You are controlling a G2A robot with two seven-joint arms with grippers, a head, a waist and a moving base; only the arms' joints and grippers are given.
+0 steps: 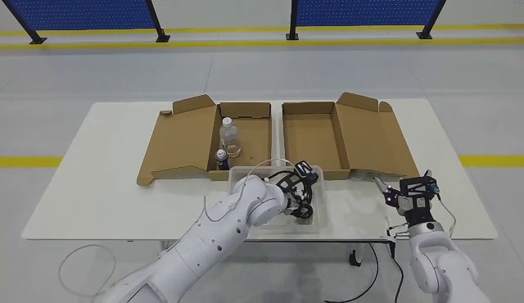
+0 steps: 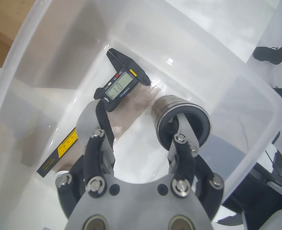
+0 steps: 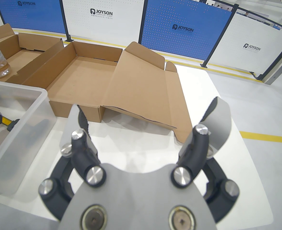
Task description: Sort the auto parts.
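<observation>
Left gripper (image 2: 136,118) — fingers spread inside clear bin (image 2: 59,48), lower centre of top view; one finger within bearing (image 2: 181,120), caliper (image 2: 121,84) alongside. Right gripper (image 1: 407,190) — spread, lower right.

white table (image 1: 98,180) on pale grey floor. blue and white perforated panels (image 1: 82,0) on black posts stand well behind it. yellow tape lines (image 1: 246,43) run along the floor by them.

Shiny metal bearing (image 2: 172,104), translucent plastic bin (image 2: 191,48)
</observation>
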